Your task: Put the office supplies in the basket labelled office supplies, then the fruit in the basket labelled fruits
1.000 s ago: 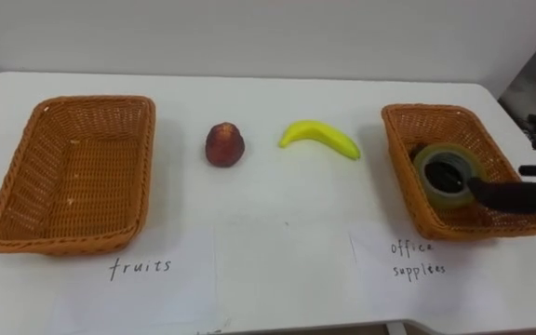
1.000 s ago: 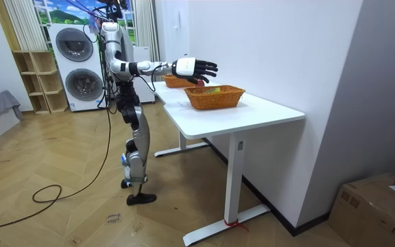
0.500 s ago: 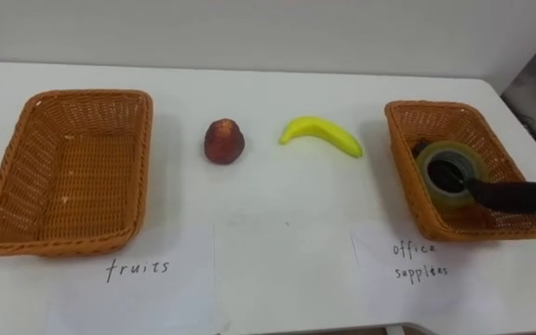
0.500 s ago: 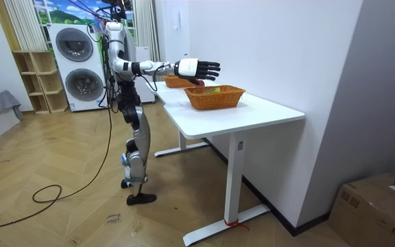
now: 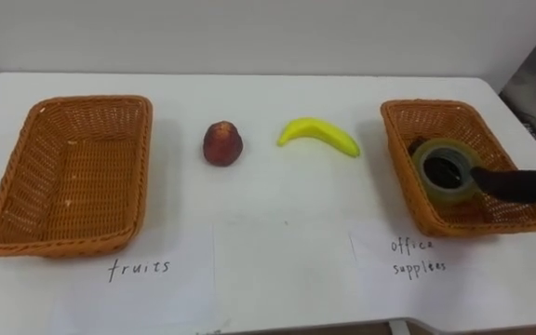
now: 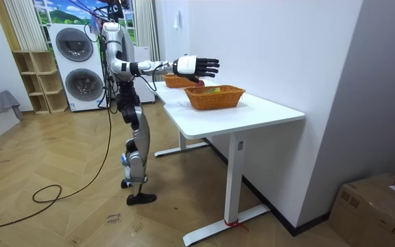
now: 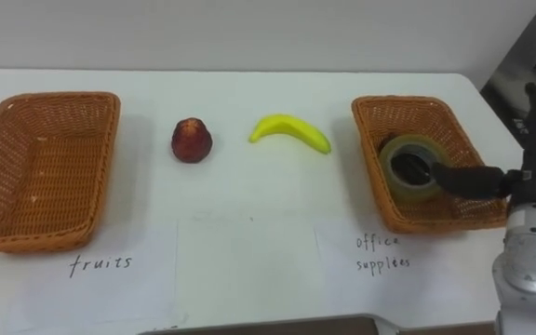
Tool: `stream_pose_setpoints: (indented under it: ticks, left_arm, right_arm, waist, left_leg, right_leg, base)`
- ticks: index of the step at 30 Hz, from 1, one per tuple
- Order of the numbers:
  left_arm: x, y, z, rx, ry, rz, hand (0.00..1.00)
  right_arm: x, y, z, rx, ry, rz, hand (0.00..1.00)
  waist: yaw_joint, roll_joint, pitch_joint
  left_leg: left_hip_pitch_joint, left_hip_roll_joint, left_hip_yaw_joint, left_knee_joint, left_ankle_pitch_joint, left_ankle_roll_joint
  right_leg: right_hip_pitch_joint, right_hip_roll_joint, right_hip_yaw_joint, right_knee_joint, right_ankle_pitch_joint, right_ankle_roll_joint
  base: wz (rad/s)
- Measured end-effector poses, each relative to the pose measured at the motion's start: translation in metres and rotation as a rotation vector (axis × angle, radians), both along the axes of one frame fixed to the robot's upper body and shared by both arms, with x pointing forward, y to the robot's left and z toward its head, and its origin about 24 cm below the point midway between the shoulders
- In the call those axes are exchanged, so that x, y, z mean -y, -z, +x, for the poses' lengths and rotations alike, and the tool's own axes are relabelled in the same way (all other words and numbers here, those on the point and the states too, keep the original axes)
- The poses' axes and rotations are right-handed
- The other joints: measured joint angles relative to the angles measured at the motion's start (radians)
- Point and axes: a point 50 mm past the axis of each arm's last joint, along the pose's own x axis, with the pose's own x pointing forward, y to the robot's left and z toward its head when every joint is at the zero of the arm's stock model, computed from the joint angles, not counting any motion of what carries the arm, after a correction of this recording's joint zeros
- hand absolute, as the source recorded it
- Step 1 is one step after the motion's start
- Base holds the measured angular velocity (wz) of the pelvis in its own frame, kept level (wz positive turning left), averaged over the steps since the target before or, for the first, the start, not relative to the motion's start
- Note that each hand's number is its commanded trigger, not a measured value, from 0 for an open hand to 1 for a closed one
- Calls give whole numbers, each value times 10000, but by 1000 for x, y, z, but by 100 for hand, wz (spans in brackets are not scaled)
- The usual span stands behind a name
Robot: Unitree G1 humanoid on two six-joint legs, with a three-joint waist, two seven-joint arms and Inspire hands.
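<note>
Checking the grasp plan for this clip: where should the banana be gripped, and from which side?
Best guess: grip the banana at its thick middle, coming from above, fingers across its narrow width. It lies flat on the table, with bare surface on its near and far sides.

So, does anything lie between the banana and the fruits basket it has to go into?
Yes: the peach lies on the table between the banana and the fruits basket, roughly on the straight path. The open right hand hovers over the office supplies basket.
</note>
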Motion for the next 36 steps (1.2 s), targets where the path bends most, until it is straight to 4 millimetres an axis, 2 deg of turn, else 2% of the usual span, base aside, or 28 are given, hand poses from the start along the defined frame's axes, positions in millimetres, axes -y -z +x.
stream_pose_setpoints:
  ticks: [2, 4, 8, 10, 12, 14, 17, 20, 22, 23, 25, 29, 32, 36]
  left_arm:
    - [-2, -1, 1, 86, -57, 51, 0]
    - [-6, -2, -3, 30, -41, 164, 0]
    - [-16, -5, -13, -240, 27, 453, 0]
    - [-20, -7, -15, -323, 107, 562, 0]
    - [-21, -7, -15, -302, 170, 613, 0]
    - [-21, -7, -13, -209, 210, 661, 0]
    - [-24, -8, -14, -251, 341, 750, 0]
    - [-25, -8, -13, -257, 366, 771, 0]
    - [-25, -8, -12, -243, 369, 773, 0]
    - [-25, -8, -12, -221, 375, 773, 0]
    - [-26, -9, -9, -155, 400, 789, 0]
    - [-27, -9, -8, -144, 423, 794, 0]
    - [-28, -9, -8, -142, 430, 827, 0]
    - [-30, -10, -9, -268, 509, 870, 0]
  right_arm:
    - [2, -9, 3, 228, -62, -210, 0]
    - [-1, -19, 4, 619, -212, -325, 0]
    - [-2, -38, 4, 1314, -261, -813, 0]
    - [-2, -40, 4, 1498, -136, -880, 0]
    - [-2, -41, 3, 1667, 48, -913, 0]
    - [-3, -43, 3, 1925, 76, -983, 0]
    - [-3, -42, 3, 2003, 132, -1007, 0]
    - [-4, -41, 4, 2042, 199, -1009, 0]
    - [-10, -40, 7, 2050, -1, -995, 0]
    - [-14, -39, 9, 2003, -183, -988, 0]
    - [-20, -37, 11, 1937, -447, -970, 0]
    - [-31, -42, 19, 2129, -861, -952, 0]
    - [-35, -51, 26, 2503, -1015, -945, 0]
    - [-46, -53, 32, 2613, -1429, -987, 0]
  waist:
    - [7, -119, 75]
    - [42, -212, 99]
    - [48, -408, -18]
    - [236, -493, -69]
    - [343, -532, -72]
    - [547, -568, -46]
    - [645, -624, -5]
    - [854, -664, -6]
    - [859, -701, -4]
    - [864, -752, -41]
    - [905, -790, -57]
    - [1071, -803, -53]
    - [1101, -824, -48]
    - [1144, -850, -34]
  left_leg:
    - [-23, -49, 4, 6, 2, 3]
    - [-56, -46, -9, 8, 3, 2]
    - [-72, -42, -36, 33, 3, 0]
    - [-15, -37, -37, 27, 3, 0]
    - [50, -39, -51, 31, 3, 0]
    - [72, -19, -64, 12, 2, 1]
    - [23, -1, -138, -8, 0, 0]
    - [-201, 26, -126, 45, -8, -13]
    - [-375, 39, -172, 152, -8, -21]
    - [-448, 44, -206, 181, -10, -28]
    - [-554, 53, -223, 202, 4, -46]
    - [-585, 70, -258, 183, 9, -56]
    - [-599, 69, -265, 192, 10, -56]
    - [-579, 70, -264, 217, 11, -56]
  right_leg:
    - [-19, -9, 33, 3, -2, -2]
    - [-40, -6, 26, 2, -9, -9]
    - [14, 4, -31, -144, -4, -13]
    - [57, 9, -49, -136, -3, -12]
    - [127, 2, -74, -151, -2, -11]
    - [141, -9, -93, -163, -1, -8]
    - [131, -25, -250, -159, 1, -7]
    - [-9, -27, -347, -148, 24, -39]
    - [-105, -29, -423, -148, 47, -70]
    - [-153, -28, -470, -140, 53, -78]
    - [-237, -27, -533, -145, 67, -102]
    - [-260, -21, -605, -146, 70, -106]
    - [-260, -29, -671, -154, 70, -106]
    - [-258, -27, -683, -163, 70, -106]
  base:
    - [0]
    - [0]
    - [2]
    - [0]
    - [0]
    - [0]
    - [10]
    - [3]
    - [9]
    - [10]
    - [6]
    - [1]
    - [3]
    - [0]
